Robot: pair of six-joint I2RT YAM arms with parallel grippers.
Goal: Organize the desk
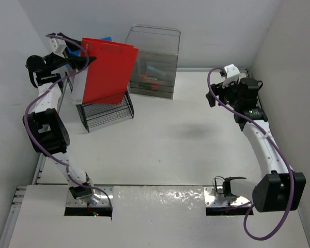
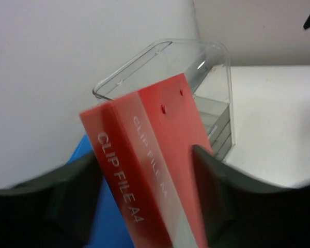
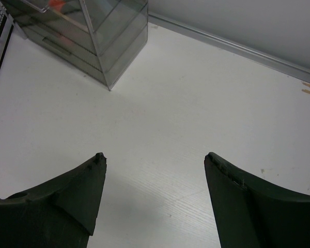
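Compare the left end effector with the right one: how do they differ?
The left end effector is opening around the red clip file; the right end effector is open and holds nothing. The left is by the black wire rack, the right above bare desk. Both have dark fingers.

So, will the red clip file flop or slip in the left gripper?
Probably stiff: the red clip file shows a flat cover and spine. Its smooth plastic may slip in the left gripper. Held tilted by one edge, it could swing.

desk (image 1: 196, 129) centre open, rack (image 1: 106, 114), drawer box (image 1: 154, 62) behind
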